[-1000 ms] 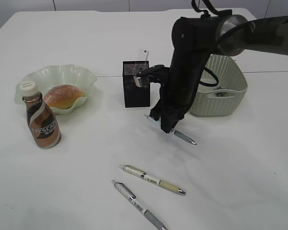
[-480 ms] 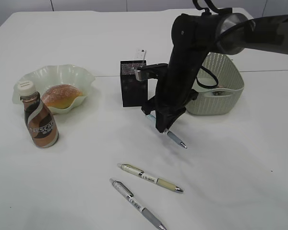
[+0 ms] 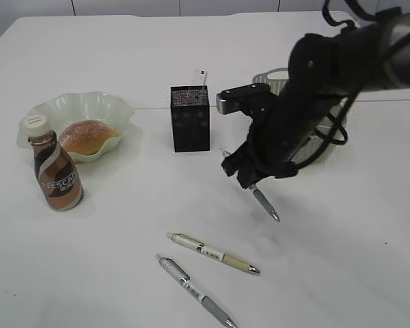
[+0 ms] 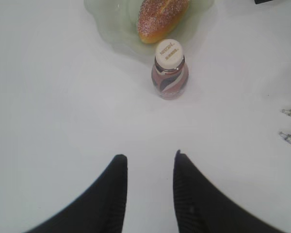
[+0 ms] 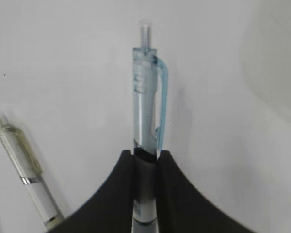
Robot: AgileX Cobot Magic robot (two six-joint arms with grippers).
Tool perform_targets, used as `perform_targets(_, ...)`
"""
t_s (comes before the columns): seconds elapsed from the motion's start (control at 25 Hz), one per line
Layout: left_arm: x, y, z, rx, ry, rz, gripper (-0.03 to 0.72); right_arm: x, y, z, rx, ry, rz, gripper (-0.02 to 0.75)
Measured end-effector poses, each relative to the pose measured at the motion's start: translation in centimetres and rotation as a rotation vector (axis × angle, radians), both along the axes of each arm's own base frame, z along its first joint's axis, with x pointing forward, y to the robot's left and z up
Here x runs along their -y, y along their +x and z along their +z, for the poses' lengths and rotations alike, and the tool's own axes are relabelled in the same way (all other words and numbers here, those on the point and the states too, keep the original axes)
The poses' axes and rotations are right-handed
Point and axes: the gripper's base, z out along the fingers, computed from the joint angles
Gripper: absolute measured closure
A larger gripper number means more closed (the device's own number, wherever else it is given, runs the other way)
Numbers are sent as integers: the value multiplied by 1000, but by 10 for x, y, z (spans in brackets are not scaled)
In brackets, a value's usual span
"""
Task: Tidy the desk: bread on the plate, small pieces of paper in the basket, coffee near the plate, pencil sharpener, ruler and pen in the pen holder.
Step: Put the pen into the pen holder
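**Supervisor:** What's changed on your side just now?

**Me:** My right hand (image 3: 249, 179) has come up off the bench (image 3: 342, 260) and swung right, away from the pen holder (image 3: 190, 119). A second ago it hung just in front of the holder; now it sits between the holder and the basket (image 3: 331, 126), with my arm covering most of the basket.

**Supervisor:** Is it carrying anything?

**Me:** Yes. It's clenched on a blue-clipped pen (image 5: 146, 121). In the right wrist view both fingers (image 5: 114, 194) pinch the barrel, clip end sticking forward. From outside, the tip points down and to the right, clear of the bench.

**Supervisor:** So the pen's lifted but not stowed.

**Me:** Right. I judge I'm mid-carry, and the sideways swing means I have to bring it back over the holder's mouth and stand it more upright before letting go. The ruler (image 3: 199, 76) is already poking out of the holder, so I should aim beside it.

**Supervisor:** Your other hand?

**Me:** My left hand (image 4: 150, 160) is parted and empty, hovering high over bare bench, with the coffee (image 4: 169, 70) ahead of it.

**Supervisor:** Rest of the job?

**Me:** The bread (image 3: 89, 137) lies on the plate (image 3: 116, 106), and the coffee stands just beside it. Two more pens, a cream pen (image 3: 213, 253) and a grey pen (image 3: 195, 290), lie near the front edge, side by side.
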Motion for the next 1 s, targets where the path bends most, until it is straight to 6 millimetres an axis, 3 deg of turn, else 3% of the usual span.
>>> perform_targets(0.2,0,0,0,0,0,0,451,22,-37,-3,219,33,-82,678)
perform_targets(0.4,0,0,-1,-2,1,0,451,37,-59,5,412,66,-139,678)
perform_targets(0.64,0,0,-1,-2,1,0,451,40,-48,24,678,117,-183,678)
perform_targets(1.0,0,1,0,15,0,-3,451,34,-25,66,941,217,-243,678)
